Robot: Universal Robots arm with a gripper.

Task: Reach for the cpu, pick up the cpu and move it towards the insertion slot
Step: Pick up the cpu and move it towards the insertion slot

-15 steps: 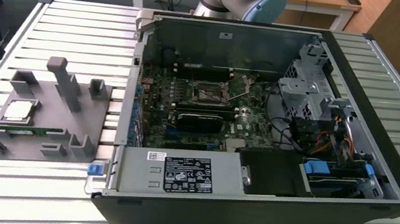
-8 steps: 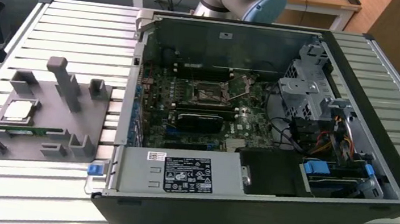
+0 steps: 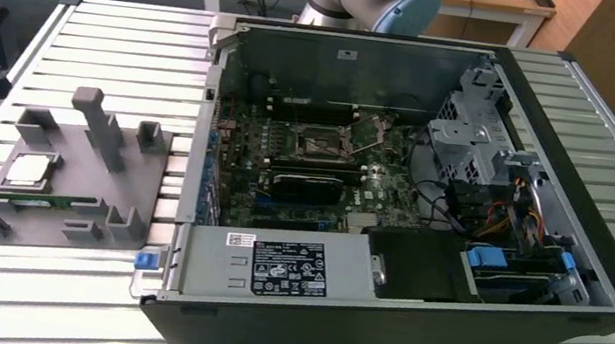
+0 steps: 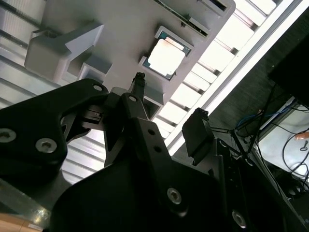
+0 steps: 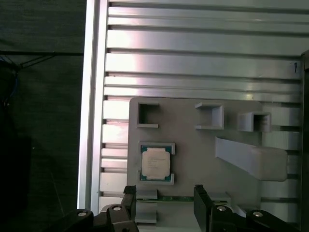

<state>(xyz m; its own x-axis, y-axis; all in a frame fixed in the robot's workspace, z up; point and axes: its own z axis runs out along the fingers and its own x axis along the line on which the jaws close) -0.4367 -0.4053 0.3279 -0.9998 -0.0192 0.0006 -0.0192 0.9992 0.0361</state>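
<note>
The cpu, a flat square chip with a shiny silver top, lies in a corner-bracket nest on the grey fixture plate at the exterior view's left. Both wrist views look down on the cpu from well above. My gripper hangs open over the plate with nothing between its black fingers, clear of the chip. The insertion slot, a dark square in a silvery frame, sits on the motherboard inside the open computer case.
A green memory stick lies on the plate beside the cpu. A tall grey post and small brackets rise from the plate. The case holds a labelled power supply, a black block and a drive cage. The slatted metal table lies beneath everything.
</note>
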